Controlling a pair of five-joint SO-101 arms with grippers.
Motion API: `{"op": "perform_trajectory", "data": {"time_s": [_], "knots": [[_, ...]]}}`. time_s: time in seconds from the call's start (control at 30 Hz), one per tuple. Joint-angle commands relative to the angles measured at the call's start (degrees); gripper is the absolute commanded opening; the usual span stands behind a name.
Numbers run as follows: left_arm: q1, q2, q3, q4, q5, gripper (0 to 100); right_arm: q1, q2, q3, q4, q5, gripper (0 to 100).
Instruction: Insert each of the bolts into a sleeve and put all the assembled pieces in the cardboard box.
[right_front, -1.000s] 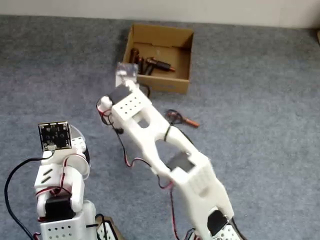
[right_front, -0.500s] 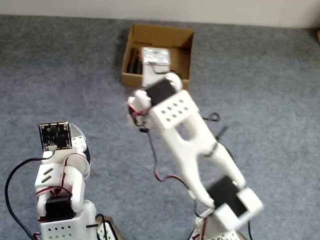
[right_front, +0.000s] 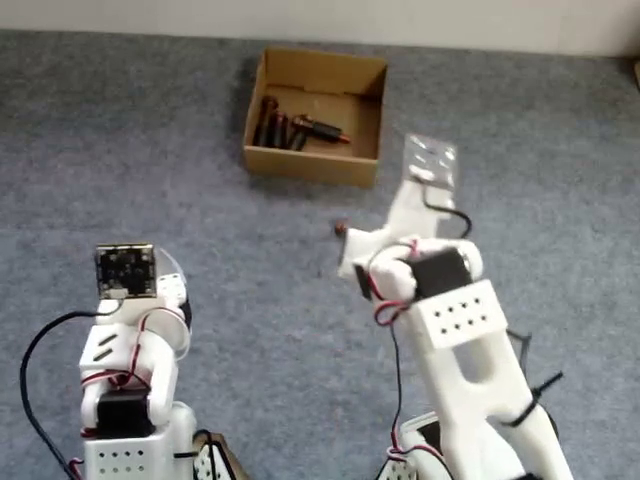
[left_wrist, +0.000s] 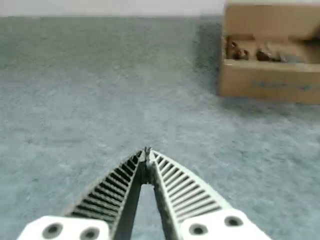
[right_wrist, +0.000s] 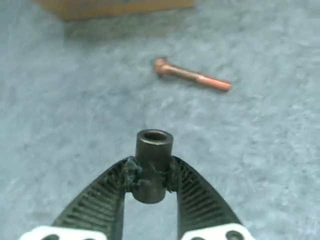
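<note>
My right gripper (right_wrist: 152, 172) is shut on a dark sleeve (right_wrist: 154, 162), held upright with its open bore facing up, well above the carpet. A copper bolt (right_wrist: 192, 76) lies flat on the carpet a short way beyond it, toward the cardboard box (right_front: 262, 110). The box holds several assembled pieces (right_front: 300, 128). In the high view my right gripper (right_front: 345, 242) hangs in front of the box's near right corner. My left gripper (left_wrist: 146, 154) is shut with nothing in it, over bare carpet, and the cardboard box (left_wrist: 270, 80) stands well ahead of it.
Grey carpet covers the whole work area. The left arm (right_front: 130, 340) stands folded at the near left and the right arm (right_front: 460, 330) rises from the near right. A pale wall edge runs behind the box.
The right arm has swung from the box's near left corner, across the box, to the carpet in front of its right corner. The left arm shifted slightly.
</note>
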Motion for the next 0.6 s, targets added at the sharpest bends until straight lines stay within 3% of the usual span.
{"op": "perform_trajectory", "data": {"time_s": [0.0,0.1,0.33,0.57], "knots": [[3.21,0.04,-1.10,-1.14,-0.62,5,6.81,-5.23,6.90,-7.34,0.79,0.5],[4.09,0.22,-4.44,-0.88,-0.62,5,13.23,-7.96,12.09,-12.79,-0.97,0.5],[14.11,4.62,-12.79,-0.44,-1.67,5,24.92,-12.62,21.76,-24.66,-6.59,0.5],[22.02,37.58,-33.27,0.00,-1.76,5,30.73,-13.05,27.12,-33.80,-8.18,0.5]]}}
